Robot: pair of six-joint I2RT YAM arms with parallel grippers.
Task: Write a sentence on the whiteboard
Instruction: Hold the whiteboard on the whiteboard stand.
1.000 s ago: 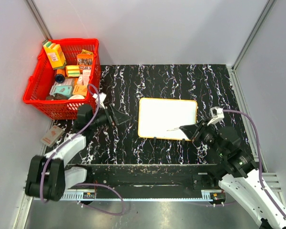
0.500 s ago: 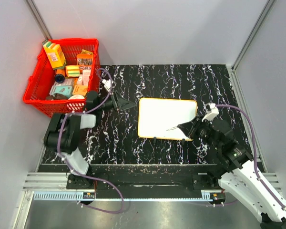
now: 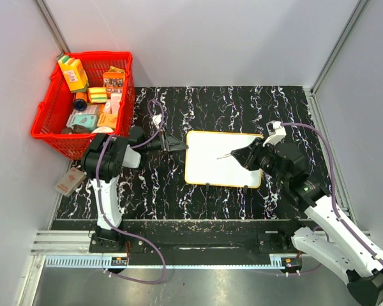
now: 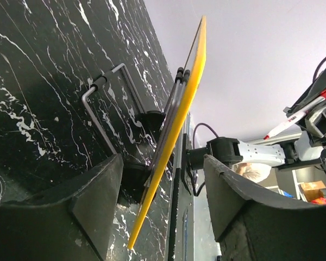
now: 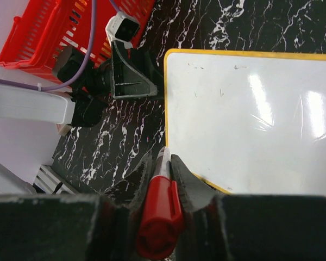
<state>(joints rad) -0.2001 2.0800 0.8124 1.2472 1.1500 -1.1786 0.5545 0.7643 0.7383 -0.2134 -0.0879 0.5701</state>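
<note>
Whiteboard point(image 3: 210, 167) on black marbled table point(image 3: 242, 105) | pale walls point(image 3: 210, 38) | left jaws apart | right jaws clamp marker point(image 5: 158, 206)

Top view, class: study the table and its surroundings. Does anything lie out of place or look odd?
One thing: a small pale packet lies at the left edge of the black tabletop, just below the red basket in this view, while the other goods sit inside it.

Left arm was folded at the elbow, forearm reaching right and low. Left hand point(image 3: 177, 145) was turned on its side, fingers apart. Right arm reached forward and left. Right hand point(image 3: 247, 155) was clamped on a red marker point(image 5: 159, 212), tip pointing left.
</note>
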